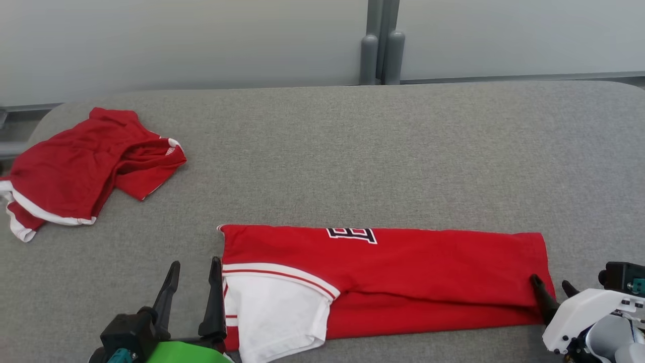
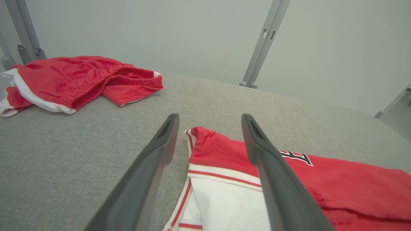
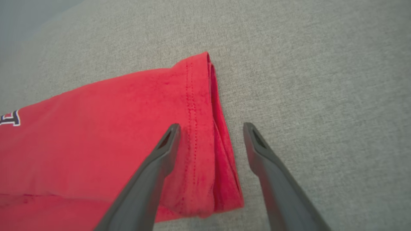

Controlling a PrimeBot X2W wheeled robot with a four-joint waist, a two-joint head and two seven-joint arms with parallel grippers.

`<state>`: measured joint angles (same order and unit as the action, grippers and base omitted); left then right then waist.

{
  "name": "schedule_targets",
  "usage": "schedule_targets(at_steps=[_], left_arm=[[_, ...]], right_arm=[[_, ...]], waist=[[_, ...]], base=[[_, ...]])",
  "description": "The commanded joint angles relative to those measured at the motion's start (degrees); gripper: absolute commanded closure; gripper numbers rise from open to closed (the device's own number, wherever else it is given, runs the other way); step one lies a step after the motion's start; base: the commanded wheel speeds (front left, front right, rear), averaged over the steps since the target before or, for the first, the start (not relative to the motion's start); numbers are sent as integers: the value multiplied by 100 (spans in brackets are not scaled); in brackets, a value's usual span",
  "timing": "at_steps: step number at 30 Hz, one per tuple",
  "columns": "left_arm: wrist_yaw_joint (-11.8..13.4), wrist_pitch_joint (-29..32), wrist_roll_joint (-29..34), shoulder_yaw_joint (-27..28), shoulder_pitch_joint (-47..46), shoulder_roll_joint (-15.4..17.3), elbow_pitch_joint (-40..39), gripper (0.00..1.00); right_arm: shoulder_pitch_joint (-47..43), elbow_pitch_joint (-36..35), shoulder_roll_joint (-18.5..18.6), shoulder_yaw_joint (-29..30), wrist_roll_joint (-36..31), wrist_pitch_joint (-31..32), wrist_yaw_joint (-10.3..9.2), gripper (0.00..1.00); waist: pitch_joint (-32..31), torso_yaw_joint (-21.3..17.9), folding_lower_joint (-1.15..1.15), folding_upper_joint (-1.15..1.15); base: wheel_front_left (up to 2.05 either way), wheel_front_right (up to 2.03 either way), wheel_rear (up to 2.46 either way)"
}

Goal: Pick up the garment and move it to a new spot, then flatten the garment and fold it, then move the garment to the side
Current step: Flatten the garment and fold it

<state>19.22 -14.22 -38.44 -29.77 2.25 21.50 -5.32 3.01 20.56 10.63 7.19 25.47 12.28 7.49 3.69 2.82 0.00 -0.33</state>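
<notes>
**Head view:** The red jersey [image 1: 403, 272] lies flat near the front edge of the grey bench [image 1: 352, 151]. It is already folded lengthwise into a long band, with a white sleeve [image 1: 274, 312] tucked at its left end and dark lettering [image 1: 351, 235] on its far edge. Crumpled red shorts [image 1: 75, 166] sit well apart at the far left. The left end effector [image 1: 196, 263] stands open just beside the band's left end. The right end effector [image 1: 550, 281] is open at the right end, one finger over the cloth. Neither holds anything.

**Left wrist view:** The spread fingers of the left end effector [image 2: 209, 118] frame the jersey's collar-side corner without pinching it.

**Right wrist view:** The right end effector [image 3: 212, 126] straddles the stitched hem [image 3: 192, 106], jaws apart, one finger above the fabric and one above the bare bench.

Judging from this, relocating and flattening look done, as does a first fold. A crosswise fold probably remains, and so does shifting the jersey aside.
</notes>
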Motion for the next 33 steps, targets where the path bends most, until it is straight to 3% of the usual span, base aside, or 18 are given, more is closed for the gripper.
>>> schedule_targets(at_steps=[1,13,14,15,16,17,25,33], left_arm=[[2,-42,48,20,-67,-4,3,0],[-16,-55,81,71,-43,-23,-24,0],[-15,-57,81,77,-42,-27,-25,0],[-11,-58,83,84,-40,-33,-26,0],[4,-63,87,95,-27,-44,-34,0],[14,-65,90,102,-18,-44,-39,0],[34,-80,102,180,21,-17,-76,0],[21,-83,125,163,7,-25,-99,0]], right_arm=[[63,94,1,28,9,-9,0,0],[185,690,-42,-191,136,-82,1,0],[190,708,-38,-237,153,-68,2,9],[205,726,-31,-279,169,-69,2,50],[244,736,-28,-356,197,-74,2,82],[269,725,-13,-375,213,-81,1,100],[541,429,332,-372,378,-186,-2,100],[550,259,907,103,321,35,-3,100]], waist=[[31,145,0,33],[112,351,0,33],[116,349,0,33],[118,346,0,33],[121,327,0,33],[122,313,0,33],[167,15,0,33],[118,-289,0,33]], base=[[0,0,0],[0,0,0],[0,0,0],[0,0,0],[0,0,0],[0,0,0],[0,0,0],[0,0,0]])
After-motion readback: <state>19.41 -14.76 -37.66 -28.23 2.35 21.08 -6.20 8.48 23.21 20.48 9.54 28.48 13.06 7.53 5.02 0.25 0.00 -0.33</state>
